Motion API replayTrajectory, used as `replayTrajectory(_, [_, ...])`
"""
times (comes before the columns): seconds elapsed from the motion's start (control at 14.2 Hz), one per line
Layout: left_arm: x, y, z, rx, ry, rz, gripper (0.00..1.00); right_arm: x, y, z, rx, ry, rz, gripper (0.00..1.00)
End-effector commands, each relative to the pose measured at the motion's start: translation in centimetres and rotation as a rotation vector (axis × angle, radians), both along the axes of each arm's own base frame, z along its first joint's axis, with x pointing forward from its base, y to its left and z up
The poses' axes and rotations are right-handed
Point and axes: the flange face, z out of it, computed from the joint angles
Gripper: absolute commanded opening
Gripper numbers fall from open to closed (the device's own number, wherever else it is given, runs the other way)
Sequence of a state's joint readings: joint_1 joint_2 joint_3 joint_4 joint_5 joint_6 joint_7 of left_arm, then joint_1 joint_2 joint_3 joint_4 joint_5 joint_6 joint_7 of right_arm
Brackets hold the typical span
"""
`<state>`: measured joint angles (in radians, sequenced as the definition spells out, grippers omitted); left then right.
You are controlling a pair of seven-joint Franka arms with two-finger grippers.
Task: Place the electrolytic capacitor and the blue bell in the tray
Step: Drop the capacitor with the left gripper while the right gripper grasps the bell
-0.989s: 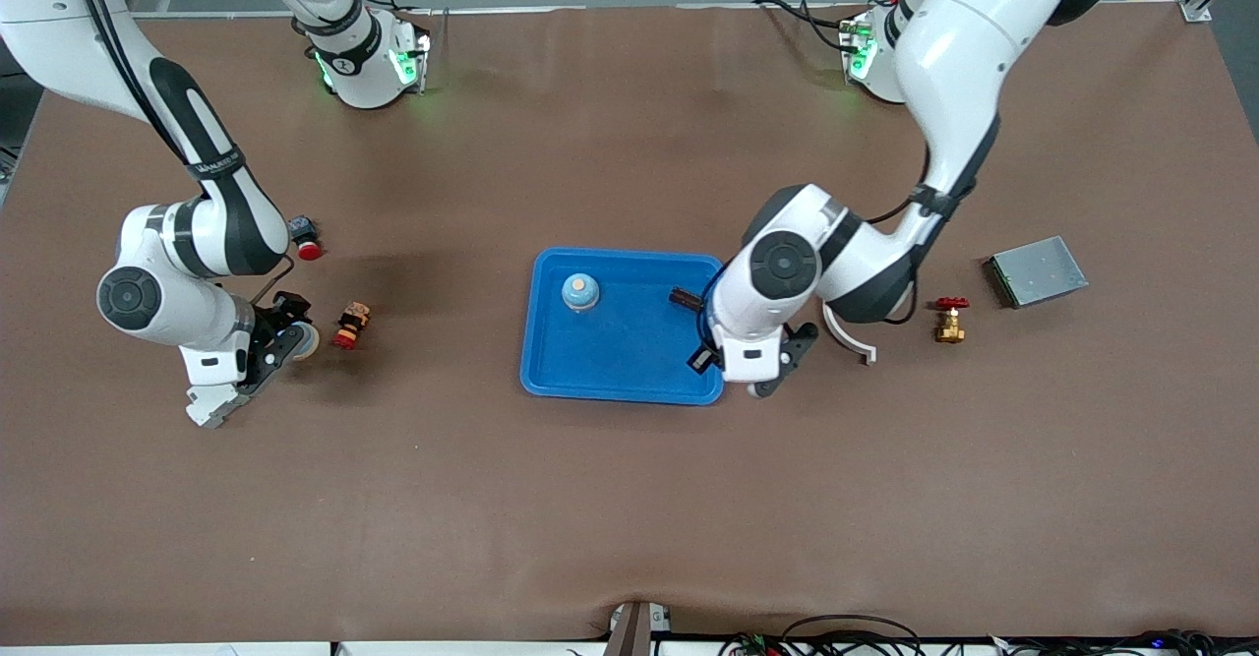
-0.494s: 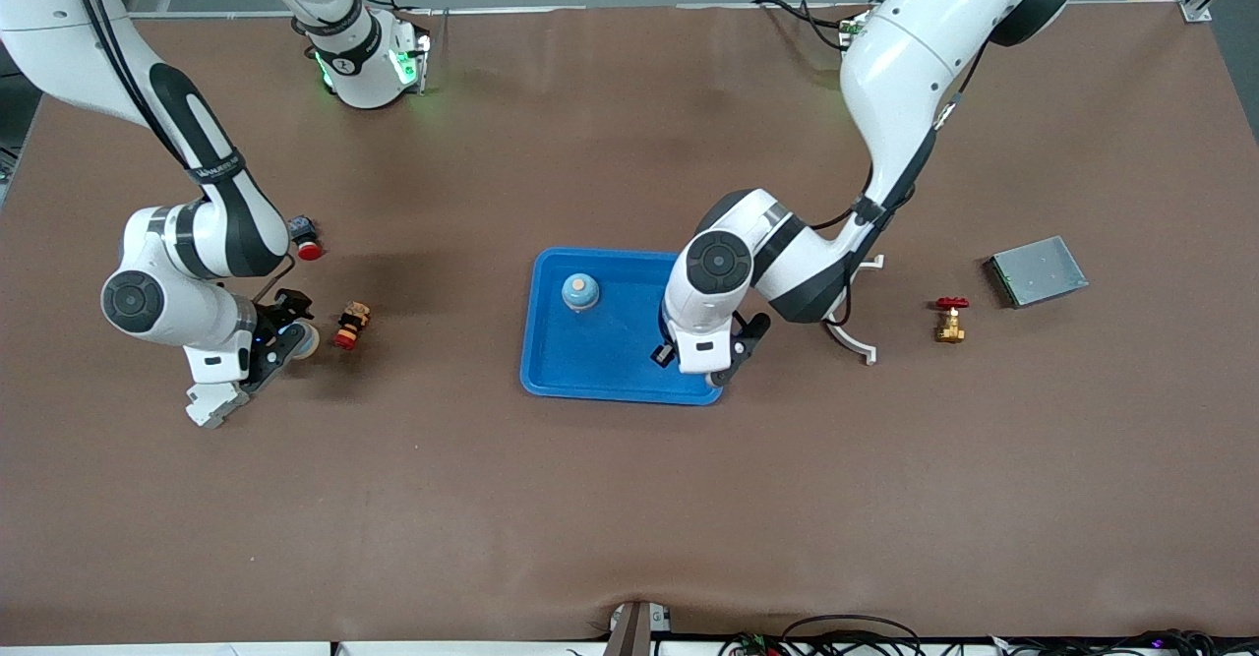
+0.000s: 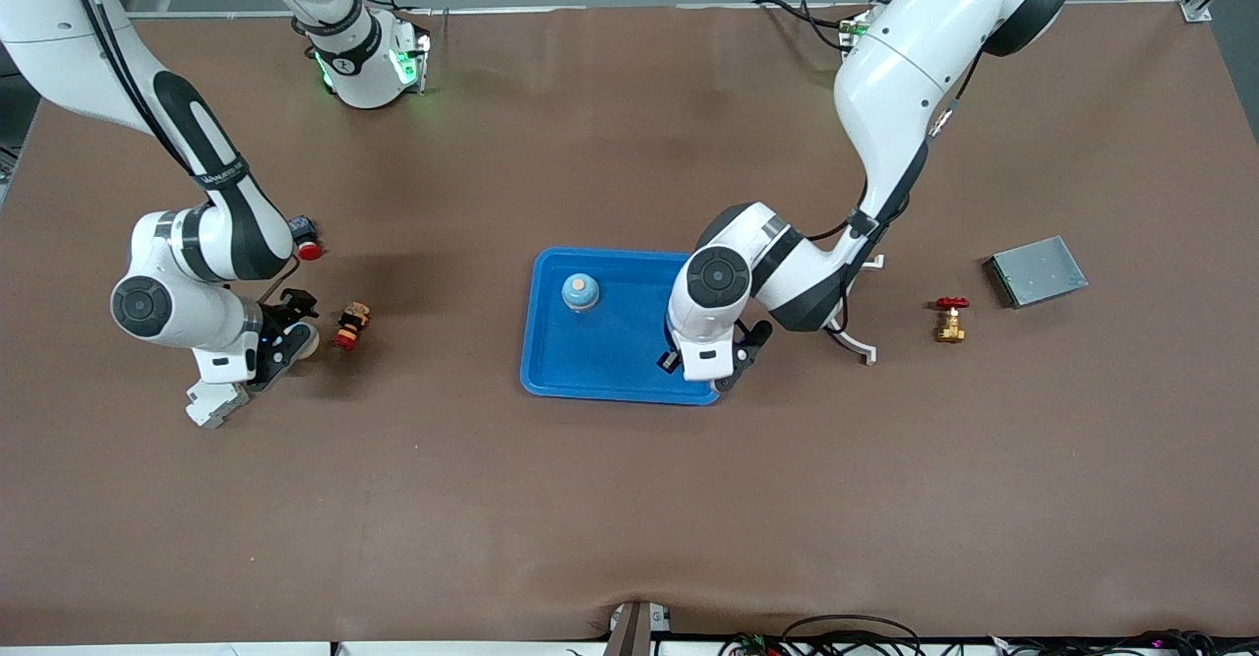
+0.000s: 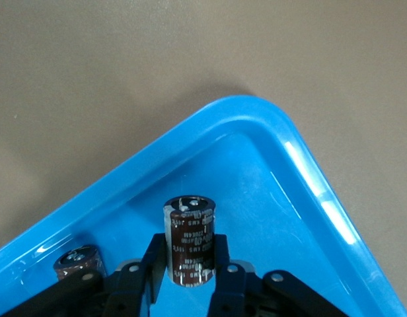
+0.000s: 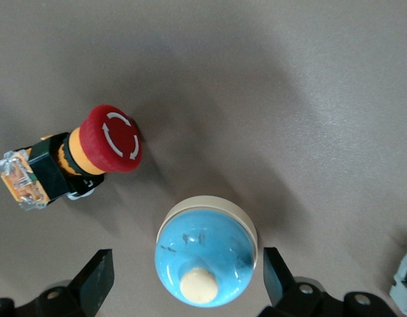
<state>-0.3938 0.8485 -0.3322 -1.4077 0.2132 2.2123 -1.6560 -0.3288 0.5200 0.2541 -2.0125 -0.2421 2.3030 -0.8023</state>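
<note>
1. Brown table (image 3: pixel 629 499), mid-frame: the tray (image 3: pixel 600 371) already holds one bell (image 3: pixel 580 292).
2. My left gripper (image 4: pixel 188 267) pinches the capacitor (image 4: pixel 188 238) on its side over the tray's corner, seemingly for release.
3. My right gripper (image 5: pixel 185 272) gapes around a second bell (image 5: pixel 205 257) on the table.

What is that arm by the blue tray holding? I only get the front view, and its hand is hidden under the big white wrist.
Observer: The left gripper is pinching an electrolytic capacitor, held on its side just inside a corner of the tray.
Operator: Is anything else in that corner?
Observer: Yes, a second capacitor is in the tray right beside the gripper.
Operator: Has the other hand grabbed something too?
Observer: No. The right gripper is open, with a blue bell on the table between its fingers, which do not touch it.
</note>
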Motion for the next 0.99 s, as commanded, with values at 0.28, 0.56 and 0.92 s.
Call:
replayTrajectory(0.28, [1.9, 0.9, 4.7, -0.007, -0.06, 0.012, 1.0, -0.6, -1.0, -1.9, 0.009, 0.025, 0.005, 1.0])
replayTrajectory(0.56, [5.1, 7.0, 11.5, 0.009, -0.08, -0.047, 1.0, -0.9, -2.0, -2.8, 0.017, 0.038, -0.013, 1.0])
replayTrajectory(0.92, [8.0, 17.0, 19.4, 0.053, -0.098, -0.217, 1.0, -0.7, -1.6, -2.7, 0.016, 0.036, -0.008, 0.53])
